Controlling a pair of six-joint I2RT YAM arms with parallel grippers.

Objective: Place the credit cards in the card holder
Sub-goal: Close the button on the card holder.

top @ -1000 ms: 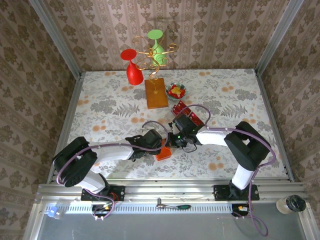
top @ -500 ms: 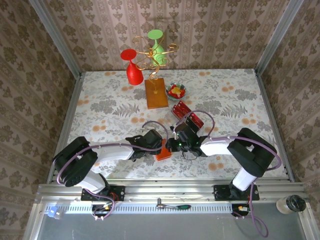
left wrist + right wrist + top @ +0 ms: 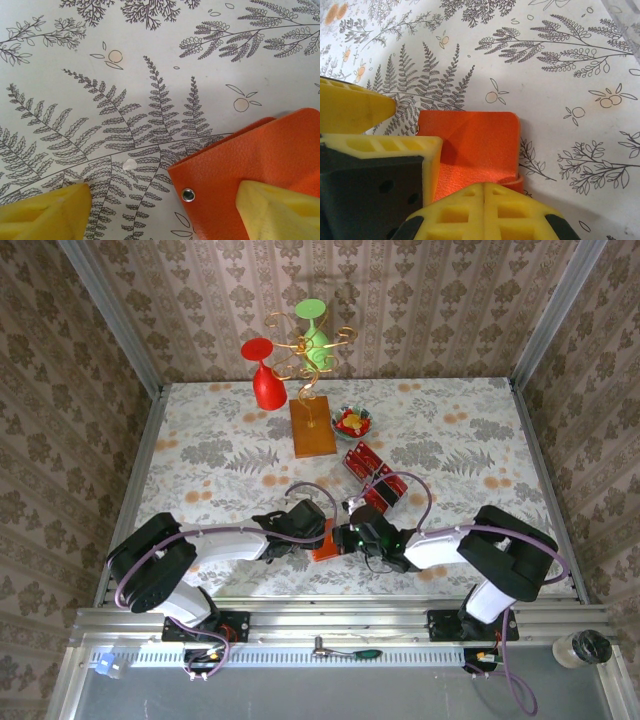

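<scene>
Close to the worktop's (image 3: pixel 200 460) near edge, about midway along, sits the orange card holder (image 3: pixel 475 142). The left tool (image 3: pixel 160 207) stands apart, one finger over the holder, the other over bare cloth. The right tool (image 3: pixel 484 197) is pressed together, its tips at the holder. The holder looks light, soft and apt to slide, so I'd pin it and lift the flap's free edge. Farther in, toward the centre, lie the red cards (image 3: pixel 374 472), which look thin and stiff.

An orange card holder (image 3: pixel 475 145) lies on a fern-printed tablecloth (image 3: pixel 560 75). The right gripper (image 3: pixel 485 192), its yellow fingers pressed together, meets the holder's right edge. The left gripper (image 3: pixel 412 125) sits at the holder's left side.
</scene>
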